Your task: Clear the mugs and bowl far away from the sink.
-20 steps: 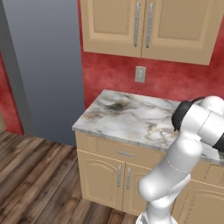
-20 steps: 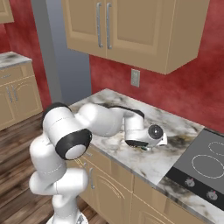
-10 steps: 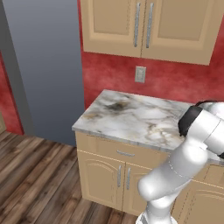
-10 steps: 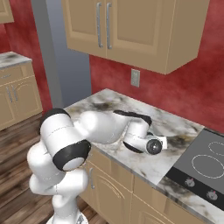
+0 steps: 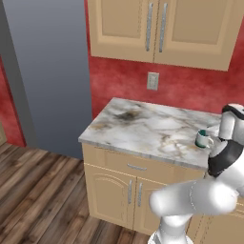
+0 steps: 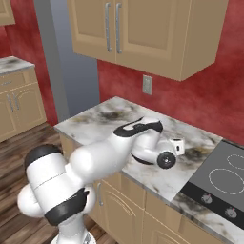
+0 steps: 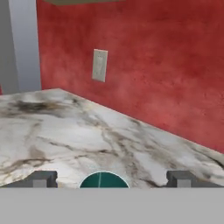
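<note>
Mug between spread fingers, marble surface by red wall.

Mug sits right of frame on the surface; in hand view its teal rim shows bottom centre, hand open around it. Outlet upper left. No readable writing.

I see a white mug with a dark teal rim and inside; from the hand camera its mouth is a teal disc. It sits on a white marble counter veined in grey with brown-black smudges. The wall is mottled deep red, carrying a pale beige outlet plate. Cabinets above and below are light tan wood with silver handles. A flat blue-grey panel stands on the left. The floor is dark brown planks. The cooktop is black with thin white rings. My arm is glossy white with black joints, and the finger tips are dark grey.
</note>
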